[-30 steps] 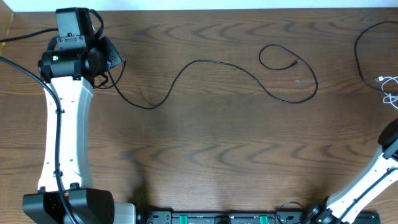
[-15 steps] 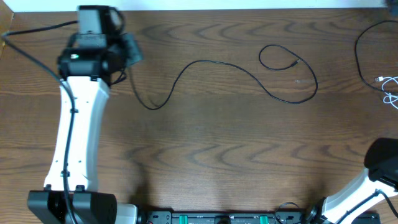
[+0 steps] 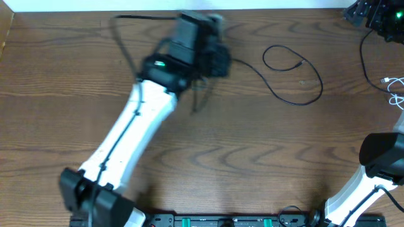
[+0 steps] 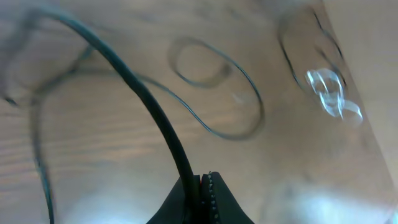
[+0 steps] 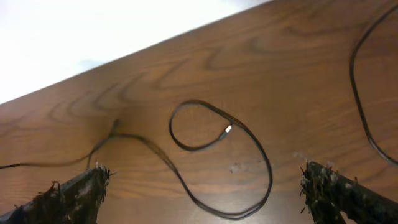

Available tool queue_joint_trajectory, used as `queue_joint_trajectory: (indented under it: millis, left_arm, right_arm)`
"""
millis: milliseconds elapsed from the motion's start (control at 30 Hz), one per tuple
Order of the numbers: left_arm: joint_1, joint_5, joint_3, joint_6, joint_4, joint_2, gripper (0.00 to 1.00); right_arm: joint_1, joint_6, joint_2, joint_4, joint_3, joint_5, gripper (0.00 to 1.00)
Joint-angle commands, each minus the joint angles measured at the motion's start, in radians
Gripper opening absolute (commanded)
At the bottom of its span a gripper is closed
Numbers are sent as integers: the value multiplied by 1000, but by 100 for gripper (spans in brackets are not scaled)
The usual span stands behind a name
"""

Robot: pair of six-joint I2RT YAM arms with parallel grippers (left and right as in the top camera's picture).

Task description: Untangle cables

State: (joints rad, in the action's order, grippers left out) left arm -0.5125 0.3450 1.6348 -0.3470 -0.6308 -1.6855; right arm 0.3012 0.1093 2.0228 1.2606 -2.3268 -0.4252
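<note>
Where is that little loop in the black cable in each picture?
Overhead: the black cable's loop sits upper right of centre.
Left wrist: top middle, blurred.
Right wrist: middle of the picture.
Shared landmark: the wide bend curving around the loop's right side.

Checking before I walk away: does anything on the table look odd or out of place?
Nothing looks damaged or spilled. The black cable curls into a small loop at its plug end, and the white cable lies bunched near the right edge of the table.
</note>
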Motion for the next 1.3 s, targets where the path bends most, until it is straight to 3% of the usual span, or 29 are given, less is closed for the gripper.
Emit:
queue_joint_trajectory:
  millis: [0, 67, 133, 200, 300, 600, 967, 1133, 1267]
  left_arm:
    - [-88, 29, 5, 16, 2, -72, 8]
    - [-132, 29, 5, 34, 5, -121, 9]
    - [-158, 29, 5, 54, 5, -161, 45]
    - [-169, 29, 5, 66, 5, -187, 75]
    - [-163, 28, 7, 91, 8, -187, 92]
    - [-32, 29, 47, 117, -2, -32, 95]
    - [334, -6, 45, 88, -193, 77, 95]
    - [441, -6, 42, 88, -218, 71, 95]
    - [476, -7, 42, 88, -225, 71, 95]
  right_arm:
    - [6, -11, 7, 20, 1, 8, 99]
    - [6, -21, 7, 35, 1, 8, 99]
    - [6, -22, 7, 51, 1, 9, 99]
    - [6, -31, 7, 63, 1, 13, 99]
    - [5, -37, 8, 76, 1, 16, 99]
    - [-45, -92, 24, 109, 82, 16, 99]
    - [-161, -95, 25, -50, 369, 96, 89]
    - [-233, 80, 25, -185, 500, 232, 85]
    - [-293, 330, 25, -286, 622, 371, 83]
